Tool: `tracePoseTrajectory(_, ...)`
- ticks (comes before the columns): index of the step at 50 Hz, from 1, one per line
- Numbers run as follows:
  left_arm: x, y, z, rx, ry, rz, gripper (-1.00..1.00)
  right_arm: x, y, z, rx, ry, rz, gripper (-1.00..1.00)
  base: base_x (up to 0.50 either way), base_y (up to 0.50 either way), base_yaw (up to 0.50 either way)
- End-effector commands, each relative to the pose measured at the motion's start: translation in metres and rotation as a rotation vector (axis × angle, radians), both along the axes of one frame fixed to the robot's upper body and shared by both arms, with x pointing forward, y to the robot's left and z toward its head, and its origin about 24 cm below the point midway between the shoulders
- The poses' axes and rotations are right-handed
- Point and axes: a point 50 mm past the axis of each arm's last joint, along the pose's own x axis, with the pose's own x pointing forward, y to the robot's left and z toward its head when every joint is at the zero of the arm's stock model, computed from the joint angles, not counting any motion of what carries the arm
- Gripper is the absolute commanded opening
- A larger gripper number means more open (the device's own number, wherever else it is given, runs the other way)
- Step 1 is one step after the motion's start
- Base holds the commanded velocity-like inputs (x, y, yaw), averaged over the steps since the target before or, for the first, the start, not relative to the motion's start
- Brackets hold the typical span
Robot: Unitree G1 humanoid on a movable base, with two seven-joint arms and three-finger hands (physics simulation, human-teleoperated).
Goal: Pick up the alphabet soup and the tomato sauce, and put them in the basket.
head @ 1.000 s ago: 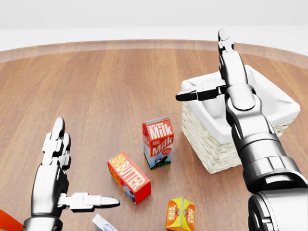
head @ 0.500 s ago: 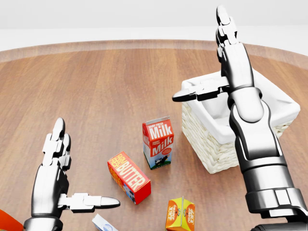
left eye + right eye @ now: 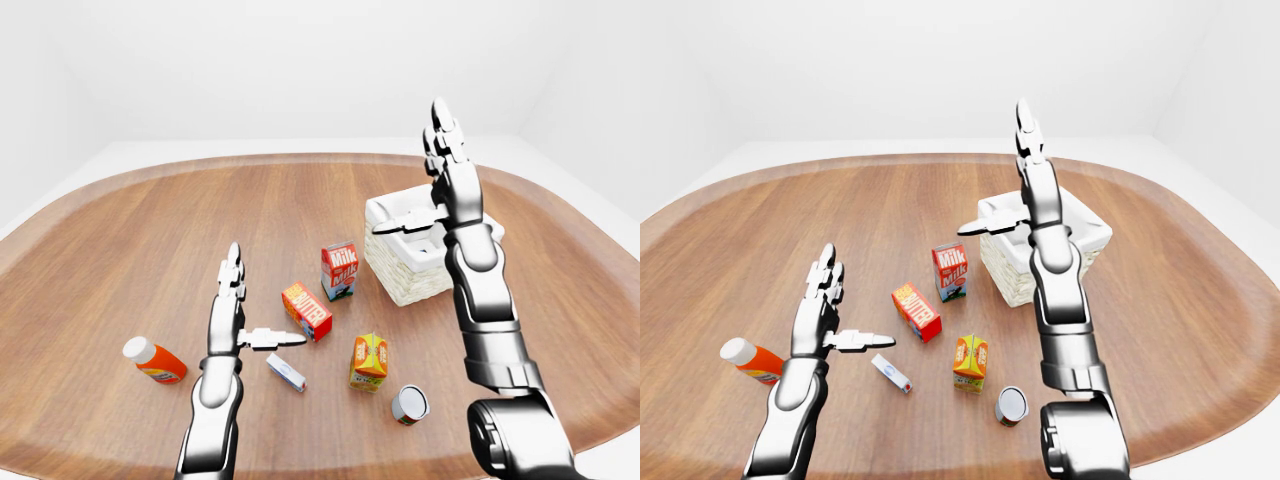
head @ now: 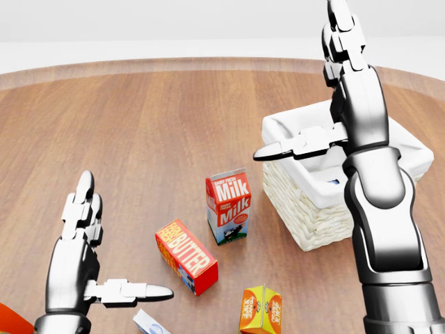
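White wicker basket shows a blue-labelled item inside, can't tell which; my right hand hangs above it, fingers apart and empty, left hand open too, one can lying near-right, not yet picked.

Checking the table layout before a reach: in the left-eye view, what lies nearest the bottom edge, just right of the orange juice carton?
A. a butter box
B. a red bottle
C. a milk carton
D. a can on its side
D: the can lies on its side, lower right of the juice carton.
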Motion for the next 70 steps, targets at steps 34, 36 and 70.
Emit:
tracePoseTrajectory(34, -0.001, 0.001, 0.001, -0.017, -0.006, -0.004, 1.0, -0.059, -0.004, -0.028, 0.046, -0.012, 0.015, 1.0, 0.0, 0.0, 0.0)
tracePoseTrajectory(36, -0.001, 0.001, 0.0, -0.018, 0.001, -0.004, 1.0, -0.062, -0.005, -0.03, 0.053, -0.012, 0.014, 1.0, 0.0, 0.0, 0.0)
tracePoseTrajectory(70, -0.001, 0.001, 0.001, -0.018, -0.004, -0.002, 1.0, -0.099, -0.011, -0.061, 0.041, 0.074, -0.036, 1.0, 0.0, 0.0, 0.0)
